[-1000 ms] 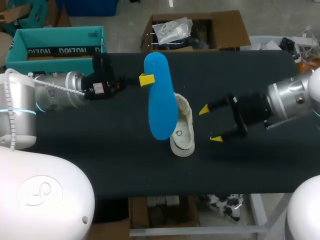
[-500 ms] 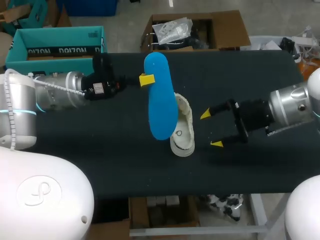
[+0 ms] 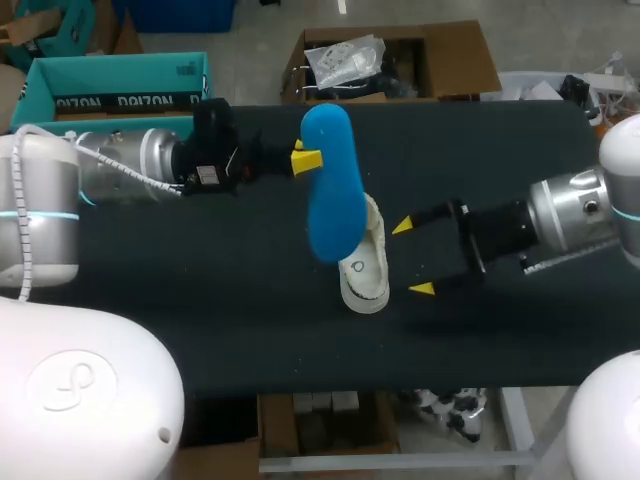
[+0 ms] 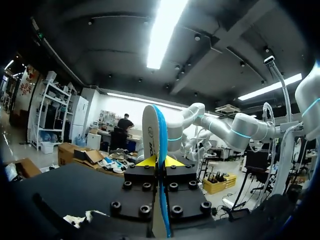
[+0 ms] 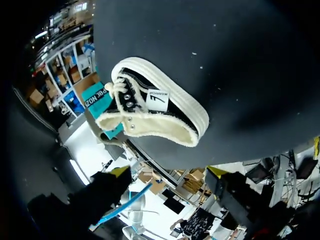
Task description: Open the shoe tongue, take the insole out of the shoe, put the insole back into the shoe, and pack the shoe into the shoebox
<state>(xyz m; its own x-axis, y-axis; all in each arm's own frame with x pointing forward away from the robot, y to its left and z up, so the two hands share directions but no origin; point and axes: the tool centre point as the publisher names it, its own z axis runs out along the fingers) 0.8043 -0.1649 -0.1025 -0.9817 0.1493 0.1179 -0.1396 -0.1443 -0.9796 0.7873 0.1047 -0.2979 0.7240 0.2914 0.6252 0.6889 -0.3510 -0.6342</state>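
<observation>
Since one second ago we log two shifts. Our left arm has carried the insole to the right, toward the shoe, and our right arm has edged left, also toward the shoe.

Left gripper (image 3: 307,160): clamped on the insole (image 3: 333,190). In the left wrist view both yellow tips press the insole's two faces, and it stands edge-on between them, rising ahead of the fingers. The grip is on the long edge near one end of the insole. The insole is blue and held off the table. In the head view its lower end overlaps the far end of the shoe (image 3: 365,270); we cannot tell whether they touch.

Right gripper (image 3: 412,258): fingers spread wide, holding nothing. Its two yellow tips point at the shoe's right side, just beside it but apart from it. The right wrist view shows the shoe ahead of the spread fingers.

Shoe: lies near the middle of the table (image 3: 200,300), with an off-white sole, a black upper and a pale fuzzy lining around the opening. Laces show at the front.

Shoebox (image 3: 110,85): teal and open, at the table's far left corner, well apart from the shoe and behind our left arm.

Table: dark cloth surface.
</observation>
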